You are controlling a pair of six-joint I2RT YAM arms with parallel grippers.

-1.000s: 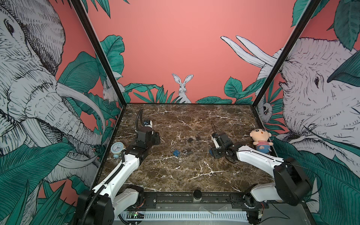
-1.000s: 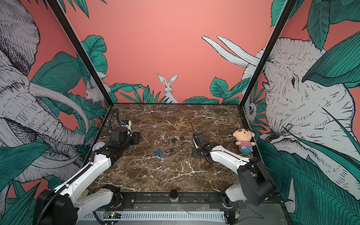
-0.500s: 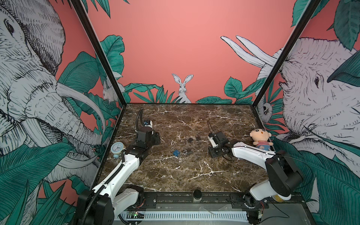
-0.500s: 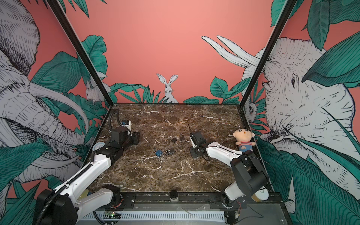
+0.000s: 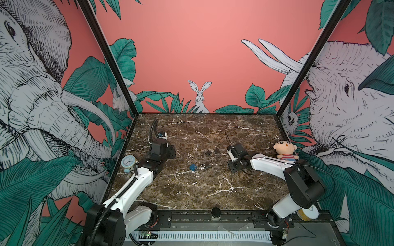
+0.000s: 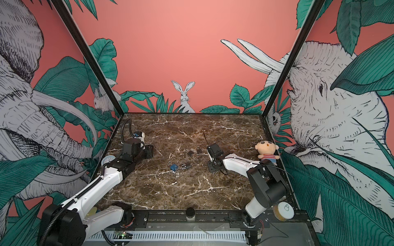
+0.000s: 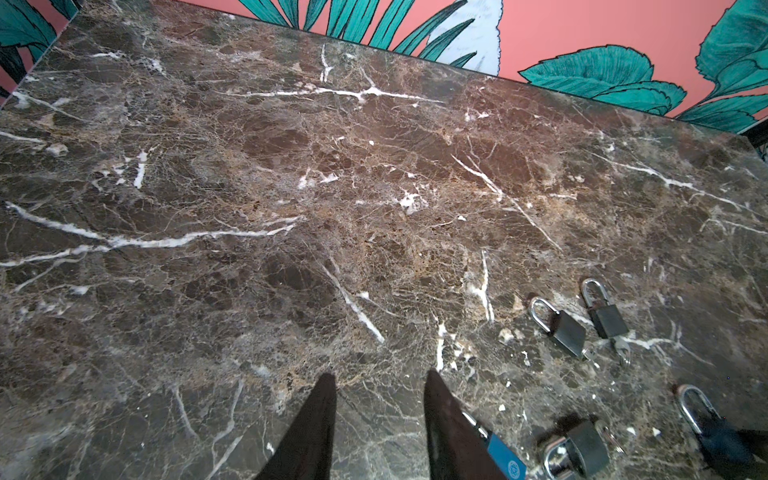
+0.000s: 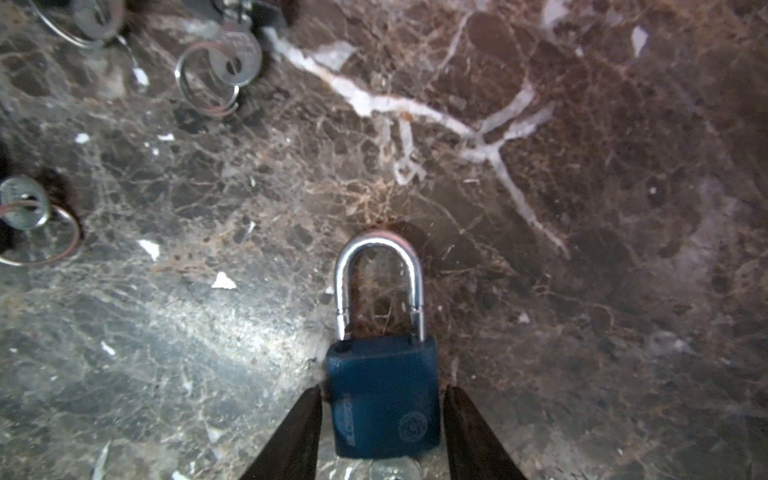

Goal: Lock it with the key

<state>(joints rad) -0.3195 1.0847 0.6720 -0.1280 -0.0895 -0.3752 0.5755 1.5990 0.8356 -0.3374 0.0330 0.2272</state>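
A dark blue padlock [image 8: 384,395] lies flat on the marble [image 8: 582,208], its silver shackle [image 8: 379,274] pointing away from the wrist camera. A silver key [image 8: 395,471] shows at its base. My right gripper [image 8: 382,415] is open, one finger on each side of the padlock's body with slim gaps. In both top views the right gripper [image 5: 234,168] [image 6: 213,168] hides this padlock. The left wrist view catches the padlock [image 7: 723,440] at its edge. My left gripper [image 7: 378,399] is open over bare marble; it sits at the left in both top views [image 5: 170,151] [image 6: 149,152].
A light blue padlock [image 5: 193,166] and a dark padlock [image 5: 205,165] lie mid-table, with two more dark padlocks [image 5: 207,152] [image 5: 216,150] behind them, keys on rings. A plush doll [image 5: 285,151] stands at the right wall and a small clock [image 5: 128,162] at the left wall.
My right arm has shifted slightly to the left and its jaws have narrowed around the dark blue padlock. The left arm has stayed in place.
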